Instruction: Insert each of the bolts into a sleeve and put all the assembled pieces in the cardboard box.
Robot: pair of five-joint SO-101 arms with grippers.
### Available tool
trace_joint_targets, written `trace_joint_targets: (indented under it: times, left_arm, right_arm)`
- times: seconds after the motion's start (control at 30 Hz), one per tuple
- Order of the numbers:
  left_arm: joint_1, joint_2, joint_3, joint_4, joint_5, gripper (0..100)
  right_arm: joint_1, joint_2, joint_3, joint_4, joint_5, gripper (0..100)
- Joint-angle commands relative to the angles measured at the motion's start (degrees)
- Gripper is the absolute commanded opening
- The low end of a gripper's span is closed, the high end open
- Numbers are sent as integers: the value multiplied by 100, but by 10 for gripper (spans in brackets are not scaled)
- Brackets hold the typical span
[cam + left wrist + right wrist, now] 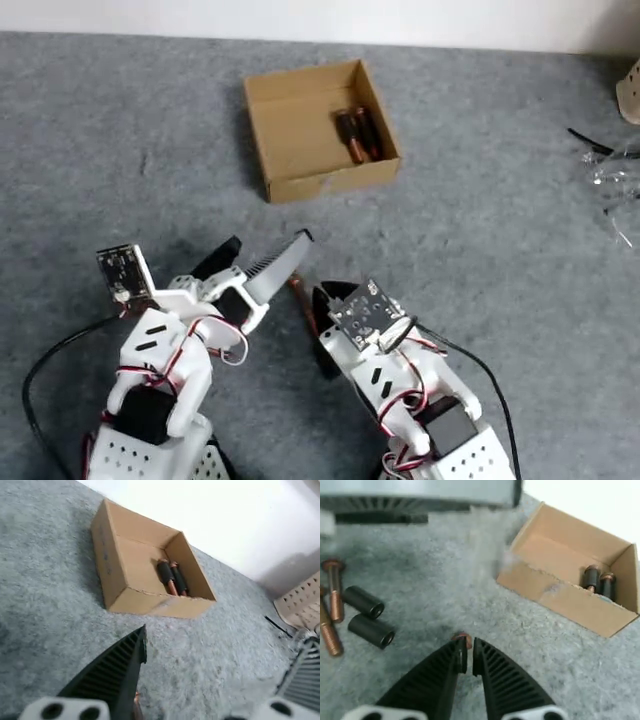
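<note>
Right gripper (pixel 468 655): closed, empty, bolt (pixel 462 639) near tips.
Left gripper (pixel 270 241): spread wide, lower left of high view.
Box (pixel 320 182): top centre there, two assemblies (pixel 358 135) inside.

Pincer (pixel 469 655) near bolt (pixel 462 638), sleeves (pixel 364 601), cardboard box (pixel 560 601)

Grey carpet-like worktop (pixel 520 250) meets a white wall (pixel 300 18) at the far edge; at far right, black wires (pixel 590 145) and a pale perforated object (pixel 630 92).
</note>
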Motion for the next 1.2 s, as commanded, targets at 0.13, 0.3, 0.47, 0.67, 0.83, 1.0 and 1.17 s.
trace_joint_targets:
  times: [0.13, 0.3, 0.47, 0.67, 0.83, 1.0, 1.17]
  left_arm:
    - [-163, -22, -207, -141, 44, 421]
    - [-171, -13, -215, -141, 44, 421]
    - [-171, -13, -215, -141, 44, 421]
    - [-321, -13, -268, -149, 44, 421]
    - [-312, -13, -277, -141, 44, 421]
    - [-303, -13, -277, -141, 44, 421]
    - [-312, -13, -286, -141, 26, 421]
  right_arm:
    - [-119, 637, -673, 558, 35, 5]
    - [-110, 2686, -1473, 716, -202, 39]
    - [-233, 4303, -2484, 1235, -695, 41]
    - [-681, 5288, -2888, 1349, -695, 42]
    - [-945, 5859, -2905, 1332, -747, 42]
    - [-963, 6264, -2923, 1332, -747, 44]
    - [-936, 6589, -2923, 1332, -747, 176]
